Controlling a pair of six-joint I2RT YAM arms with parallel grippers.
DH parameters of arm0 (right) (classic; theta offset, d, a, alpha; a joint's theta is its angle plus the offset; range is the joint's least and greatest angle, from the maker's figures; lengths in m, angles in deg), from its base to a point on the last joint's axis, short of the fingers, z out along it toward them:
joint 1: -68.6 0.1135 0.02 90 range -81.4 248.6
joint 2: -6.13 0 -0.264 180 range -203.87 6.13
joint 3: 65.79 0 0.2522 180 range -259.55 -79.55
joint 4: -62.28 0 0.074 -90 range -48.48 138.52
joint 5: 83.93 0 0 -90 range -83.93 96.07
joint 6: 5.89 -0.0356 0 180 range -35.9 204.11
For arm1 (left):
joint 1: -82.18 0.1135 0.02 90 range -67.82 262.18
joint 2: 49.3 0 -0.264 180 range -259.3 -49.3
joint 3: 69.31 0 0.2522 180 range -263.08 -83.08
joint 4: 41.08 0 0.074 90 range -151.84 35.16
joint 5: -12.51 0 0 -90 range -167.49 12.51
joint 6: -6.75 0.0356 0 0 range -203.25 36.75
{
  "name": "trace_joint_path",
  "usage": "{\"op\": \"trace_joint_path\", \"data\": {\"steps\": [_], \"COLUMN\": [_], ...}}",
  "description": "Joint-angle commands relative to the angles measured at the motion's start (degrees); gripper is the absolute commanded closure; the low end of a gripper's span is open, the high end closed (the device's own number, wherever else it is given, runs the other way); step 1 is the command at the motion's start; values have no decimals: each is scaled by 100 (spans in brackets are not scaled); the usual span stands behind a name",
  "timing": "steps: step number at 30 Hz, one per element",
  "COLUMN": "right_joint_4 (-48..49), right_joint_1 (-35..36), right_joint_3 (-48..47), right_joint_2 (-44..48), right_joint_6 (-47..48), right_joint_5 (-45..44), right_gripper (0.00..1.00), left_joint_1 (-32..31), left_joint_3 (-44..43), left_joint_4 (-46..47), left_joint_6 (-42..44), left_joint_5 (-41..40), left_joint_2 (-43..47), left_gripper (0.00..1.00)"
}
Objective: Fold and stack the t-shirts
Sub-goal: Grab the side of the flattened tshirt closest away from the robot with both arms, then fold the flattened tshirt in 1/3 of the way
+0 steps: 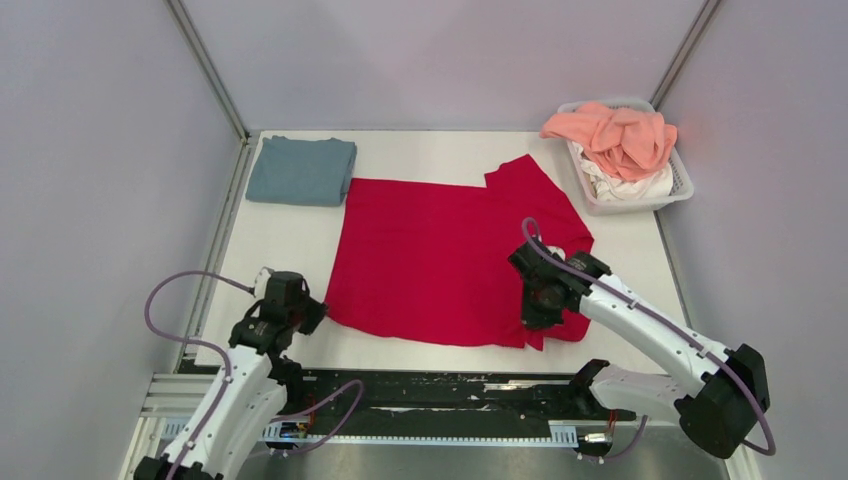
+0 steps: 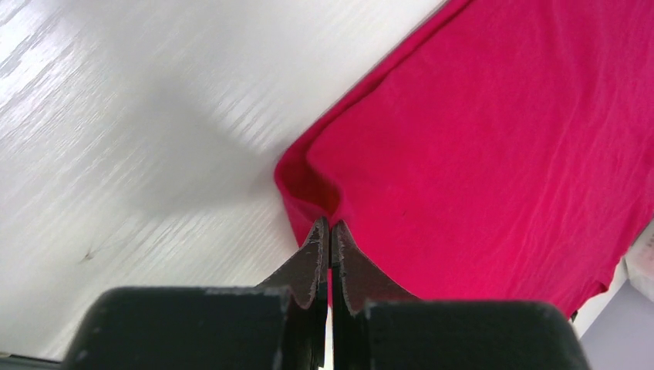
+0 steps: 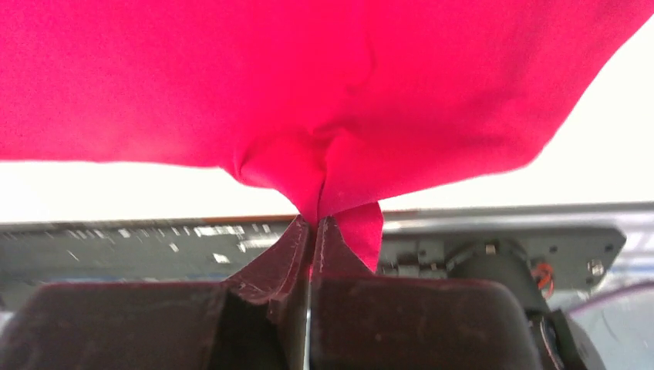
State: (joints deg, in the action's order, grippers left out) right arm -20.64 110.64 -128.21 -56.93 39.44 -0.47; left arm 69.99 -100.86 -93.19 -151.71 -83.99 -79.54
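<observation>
Red t-shirt [image 1: 440, 255] lies spread flat on counter [image 1: 280, 245], body stretching away from both claws, one sleeve [image 1: 545, 195] showing ahead of the right claw. Left claw [image 1: 318, 314] is pinched tight on near-left hem corner. Wrist view shows fingers [image 2: 308, 266] closed on a small fold of red cloth, corner barely off the counter. Right claw [image 1: 536, 322] is also clamped on cloth, at right end of near side edge. Fabric is bunched and raised there, rig rail [image 3: 193, 231] visible under it in wrist view. Folded blue-grey t-shirt [image 1: 300, 170] sits far ahead of left claw, at the red one's far-left corner; touching or just beside, can't tell. Basket [image 1: 640, 205] far ahead of right claw holds salmon pink t-shirt [image 1: 615, 135] over white t-shirt [image 1: 630, 185].

Judged step: straightening near side edge of red shirt, no fold yet. To do it well:
- Raise both claws to the same height.
- Hold side edge taut between them.
- Travel together so the edge lands straight.
- Lay edge flat on the counter before releasing.

Risks: right side is bunched more and could land skewed. Left pinch looks shallow and may slip.
</observation>
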Motion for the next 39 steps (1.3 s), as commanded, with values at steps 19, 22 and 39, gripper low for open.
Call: {"op": "trace_joint_path", "data": {"steps": [19, 22, 39], "right_joint_4": [3360, 3456, 3948], "right_joint_1": [-2788, -2904, -3214], "right_joint_3": [-957, -1199, -2124], "right_joint_2": [-1574, -2118, -2975], "right_joint_6": [1938, 2118, 2699], "right_joint_5": [162, 240, -331], "right_gripper": [93, 90, 1], "left_joint_1": [194, 270, 396], "left_joint_3": [-2427, -2644, -3383], "left_joint_4": [2472, 2602, 2063], "left_joint_6": [439, 614, 1190], "left_joint_5": [-1063, -841, -283], "left_joint_2": [-4251, -4692, -4800], "left_gripper": [100, 100, 0]}}
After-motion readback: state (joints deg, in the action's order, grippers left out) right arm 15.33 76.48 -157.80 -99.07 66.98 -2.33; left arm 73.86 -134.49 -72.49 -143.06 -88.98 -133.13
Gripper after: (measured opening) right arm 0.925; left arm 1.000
